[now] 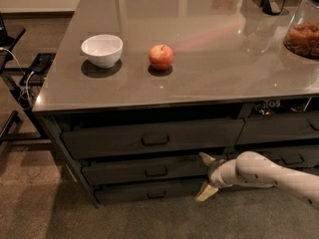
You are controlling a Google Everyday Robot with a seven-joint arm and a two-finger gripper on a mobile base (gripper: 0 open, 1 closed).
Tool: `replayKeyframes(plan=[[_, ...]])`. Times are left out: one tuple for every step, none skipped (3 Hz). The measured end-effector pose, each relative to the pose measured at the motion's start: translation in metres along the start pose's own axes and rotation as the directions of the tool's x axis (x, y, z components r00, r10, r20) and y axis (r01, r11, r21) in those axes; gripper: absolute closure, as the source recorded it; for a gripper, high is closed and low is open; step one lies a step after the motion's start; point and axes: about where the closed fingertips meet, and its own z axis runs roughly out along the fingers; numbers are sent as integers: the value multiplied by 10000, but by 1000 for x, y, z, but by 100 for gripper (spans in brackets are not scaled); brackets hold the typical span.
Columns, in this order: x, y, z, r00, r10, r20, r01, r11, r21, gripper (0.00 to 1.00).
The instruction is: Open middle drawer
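Note:
The middle drawer (124, 172) is the wide dark grey front second from the top on the cabinet's left side, with a small black loop handle (156, 172) at its centre. My gripper (205, 176) hovers at the right end of that drawer front, to the right of the handle and apart from it. It is open: one pale fingertip (206, 158) points up-left, the other points down-left, and nothing sits between them. The white arm (264, 173) reaches in from the lower right.
A taller drawer (154, 139) lies above and a lower one (149, 194) below. Narrower drawers (279, 128) sit to the right. On the countertop (209, 78) rest a white bowl (102, 50), a red apple (161, 57) and a jar (303, 34). Cables and a stand (20, 78) are at the left.

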Motion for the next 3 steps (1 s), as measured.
replayKeyframes(plan=[[-8, -7, 6, 9986, -464, 248, 460, 9988, 158, 0], [-13, -14, 14, 9960, -842, 292, 834, 9962, 257, 0], [-13, -21, 25, 9941, -1067, 214, 1060, 9939, 288, 0]])
